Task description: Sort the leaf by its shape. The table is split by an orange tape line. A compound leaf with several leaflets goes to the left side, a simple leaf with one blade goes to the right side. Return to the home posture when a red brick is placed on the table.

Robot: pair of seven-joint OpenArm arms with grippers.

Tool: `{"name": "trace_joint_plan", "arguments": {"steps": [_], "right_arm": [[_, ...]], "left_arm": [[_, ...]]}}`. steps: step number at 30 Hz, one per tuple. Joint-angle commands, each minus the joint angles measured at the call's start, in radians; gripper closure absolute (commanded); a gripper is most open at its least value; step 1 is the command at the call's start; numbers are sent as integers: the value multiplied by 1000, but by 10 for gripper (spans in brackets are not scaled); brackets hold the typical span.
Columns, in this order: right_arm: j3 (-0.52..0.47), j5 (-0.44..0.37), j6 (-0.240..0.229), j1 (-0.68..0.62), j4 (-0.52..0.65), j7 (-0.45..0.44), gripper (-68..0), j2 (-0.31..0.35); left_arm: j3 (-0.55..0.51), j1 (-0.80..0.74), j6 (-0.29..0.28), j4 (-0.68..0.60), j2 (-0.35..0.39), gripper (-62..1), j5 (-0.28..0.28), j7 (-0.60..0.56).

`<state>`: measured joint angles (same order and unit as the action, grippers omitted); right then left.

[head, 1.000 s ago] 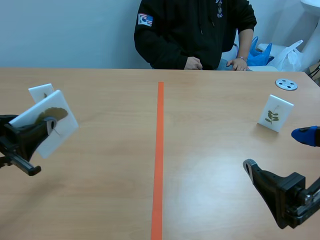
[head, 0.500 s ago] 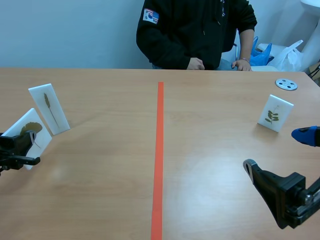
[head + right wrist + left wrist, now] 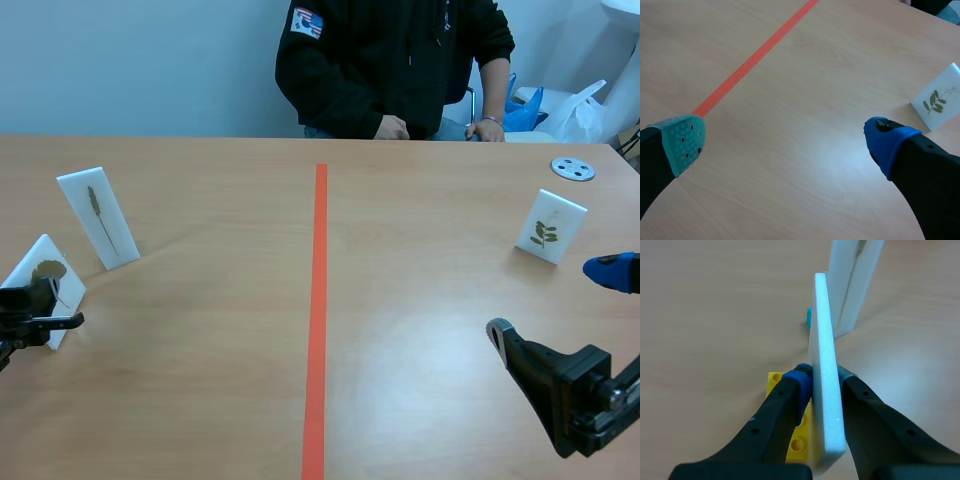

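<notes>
My left gripper (image 3: 40, 305) is shut on a white card with one broad leaf (image 3: 44, 283) at the table's far left edge, low by the surface. In the left wrist view this card (image 3: 826, 385) stands edge-on between my fingers, with its yellow brick base (image 3: 782, 432) beneath. Just ahead stands a second white card (image 3: 854, 282), which shows a thin spike-like leaf (image 3: 98, 218). On the right side stands a card with a compound leaf (image 3: 550, 226) (image 3: 939, 98). My right gripper (image 3: 560, 315) (image 3: 785, 140) hangs open at the near right, holding nothing.
The orange tape line (image 3: 318, 300) (image 3: 755, 57) splits the table down the middle. A person sits across the table with hands (image 3: 385, 127) at its far edge. A grey disc (image 3: 573, 168) lies at the far right. Bags (image 3: 560, 110) sit beyond the table.
My left gripper has come down and toward the left edge with the broad-leaf card, uncovering the spike-leaf card behind it. The right arm has kept still.
</notes>
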<state>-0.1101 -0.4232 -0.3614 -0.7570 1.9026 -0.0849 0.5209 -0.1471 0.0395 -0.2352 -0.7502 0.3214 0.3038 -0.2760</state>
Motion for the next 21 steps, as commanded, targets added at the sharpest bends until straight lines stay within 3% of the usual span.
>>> {"name": "trace_joint_plan", "arguments": {"steps": [1,5,9,14,21], "right_arm": [[-11,-7,3,9,19,-11,-679,0],[-11,-7,3,9,19,-11,-679,0],[-11,-8,3,9,19,-11,-679,0],[-11,-7,3,9,19,-11,-679,0],[-11,-7,3,9,19,-11,-679,0]], "left_arm": [[-1,8,-1,-27,9,-142,6,-20],[-1,5,-1,-27,9,-324,6,-20],[-1,5,-2,-30,11,-623,7,-67],[-1,-35,-11,-117,35,-623,28,-63],[-11,-204,-23,-459,64,-623,49,4]]}}
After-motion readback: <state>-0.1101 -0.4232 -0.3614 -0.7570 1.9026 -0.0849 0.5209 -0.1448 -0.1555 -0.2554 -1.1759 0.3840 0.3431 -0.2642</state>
